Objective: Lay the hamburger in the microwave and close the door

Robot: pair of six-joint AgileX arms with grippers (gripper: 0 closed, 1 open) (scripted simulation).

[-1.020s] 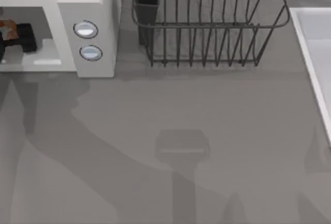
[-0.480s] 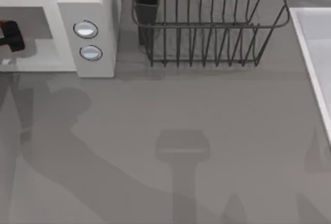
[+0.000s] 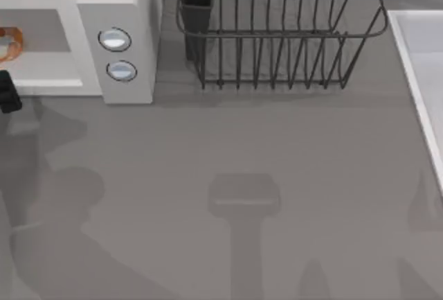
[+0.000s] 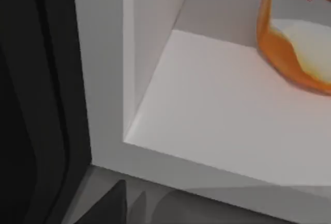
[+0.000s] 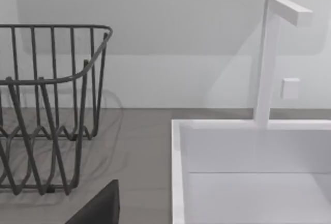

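hamburger (image 3: 10,43) on floor inside microwave (image 3: 114,9), cavity open | left tool (image 3: 7,92) at top view's left edge, just in front of cavity, nothing held, opening: can't tell | dish rack (image 3: 277,37) right of microwave

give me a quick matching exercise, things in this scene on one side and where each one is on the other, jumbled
Things:
1. hamburger
2. dish rack
3. sink
4. left gripper

Places:
A. at the table's right edge
B. inside the open microwave
C. just in front of the microwave's opening, at the table's left edge
D. at the back of the table, between microwave and sink

Pairs: 1-B, 2-D, 3-A, 4-C
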